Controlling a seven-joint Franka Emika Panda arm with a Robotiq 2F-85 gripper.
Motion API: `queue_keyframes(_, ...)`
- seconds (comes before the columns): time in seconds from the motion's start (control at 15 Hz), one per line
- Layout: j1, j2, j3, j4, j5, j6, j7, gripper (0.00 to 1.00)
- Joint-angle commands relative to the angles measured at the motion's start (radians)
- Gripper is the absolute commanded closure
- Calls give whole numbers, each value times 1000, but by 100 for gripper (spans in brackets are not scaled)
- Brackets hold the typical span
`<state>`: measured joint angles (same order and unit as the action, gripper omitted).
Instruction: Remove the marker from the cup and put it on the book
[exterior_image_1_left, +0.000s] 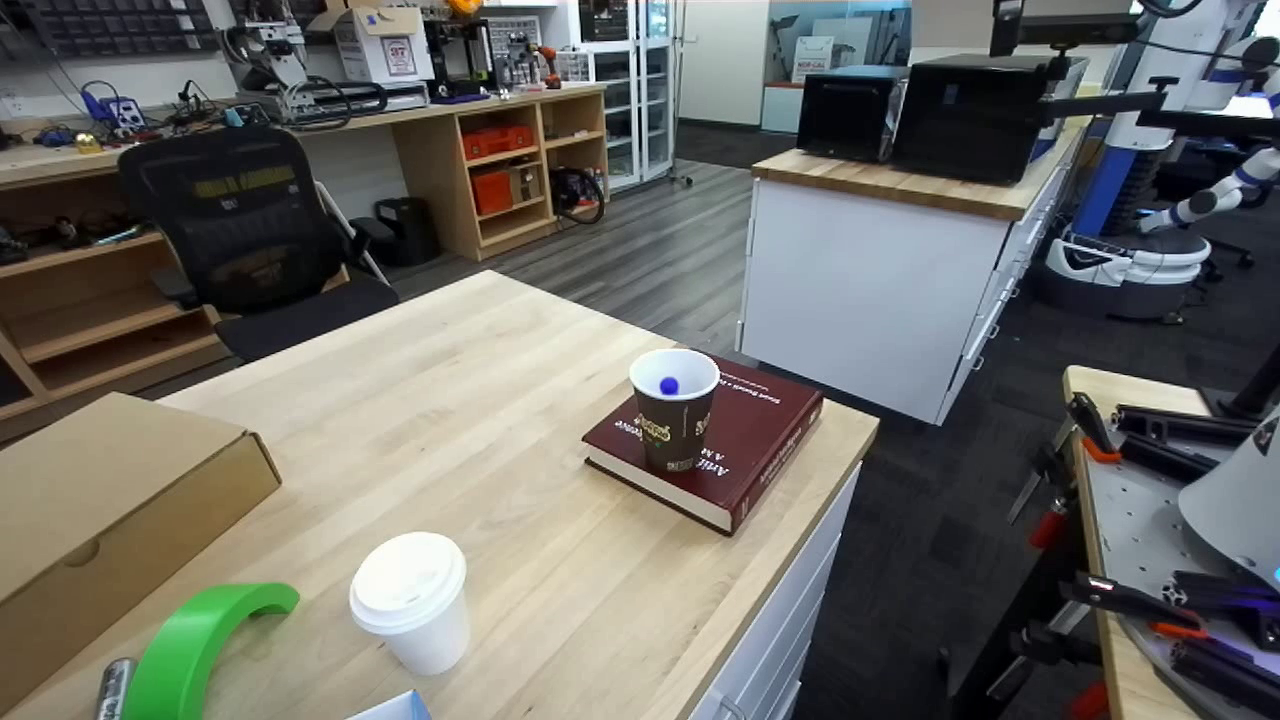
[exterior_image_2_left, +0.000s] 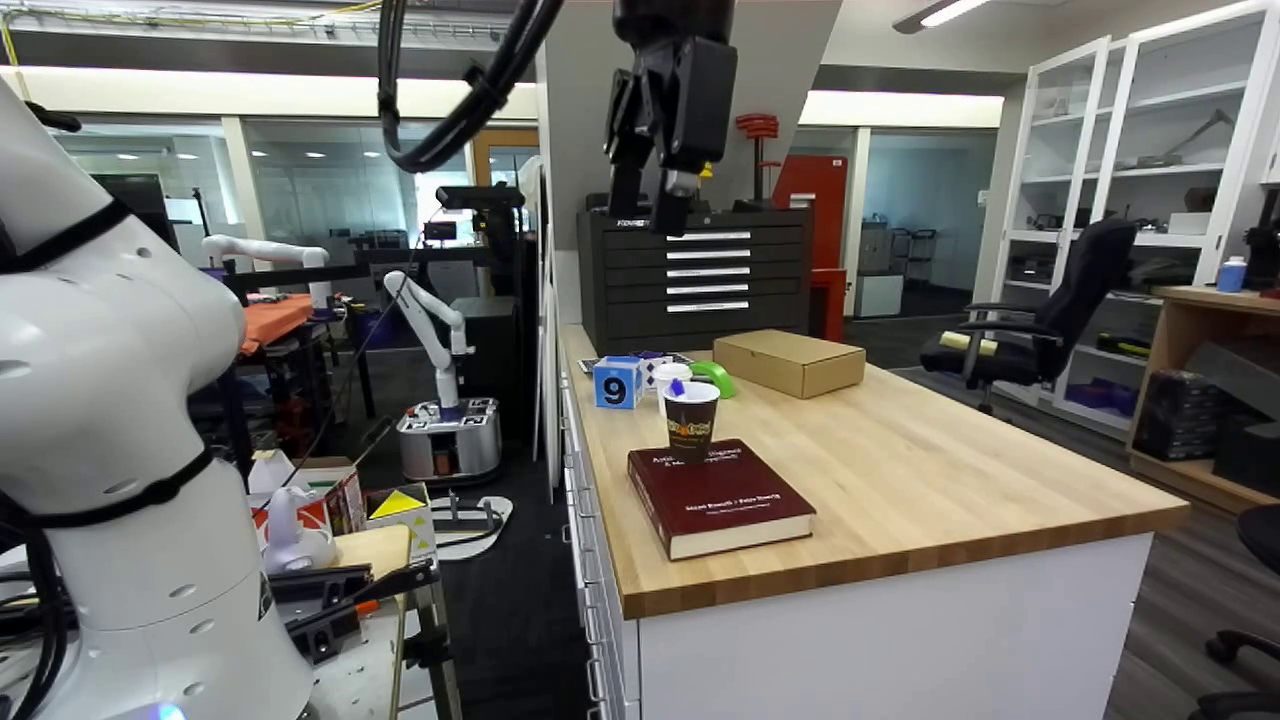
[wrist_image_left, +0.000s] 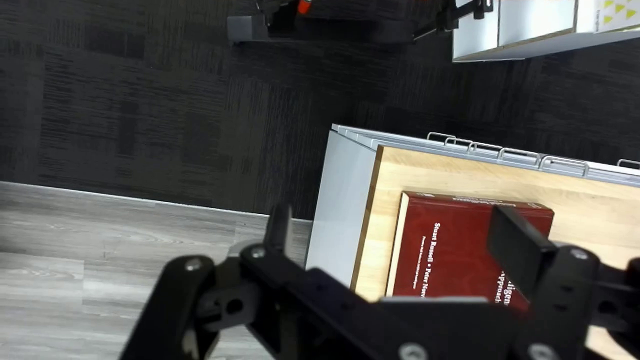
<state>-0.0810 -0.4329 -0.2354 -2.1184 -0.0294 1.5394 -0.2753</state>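
One blue marker (exterior_image_2_left: 677, 388), and it's in the cup (exterior_image_2_left: 692, 425), its end showing at the white rim; the cup stands upright on the maroon book (exterior_image_2_left: 730, 505). High above hangs the pincer (exterior_image_2_left: 648, 203), fingers (exterior_image_2_left: 671, 208) spread apart, well clear of the lot. The wrist view backs that up: fingers wide, the one at right cutting across the book's cover, so just part of the lettering reads. For cup and marker we go to the exterior views, both of which have them. In an exterior view, where a green arch (exterior_image_1_left: 205, 640) curves at near left, the marker is only a round dot inside the cup; its lean I cannot tell.

Now the neighbours on the bench (exterior_image_1_left: 480, 420)! Left of the book, a brown cardboard box (exterior_image_1_left: 120, 490); nearer, between arch and book, a white lidded cup (exterior_image_1_left: 410, 595). Over to an exterior view where that lidded cup is partly hidden behind the marker's cup, a blue cube (exterior_image_2_left: 617, 383) shows its black 9, and a black drawer chest (exterior_image_2_left: 695, 285) stands far off. In the way on the cover: the cup itself, masking some of the title, while the authors' names at the opposite end lie in plain view.
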Motion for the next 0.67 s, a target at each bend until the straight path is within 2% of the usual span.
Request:
queue_keyframes(0.0,-5,-14,37,-30,-11,76,14,0)
queue_keyframes(0.6,46,1,160,-98,-38,296,17,0)
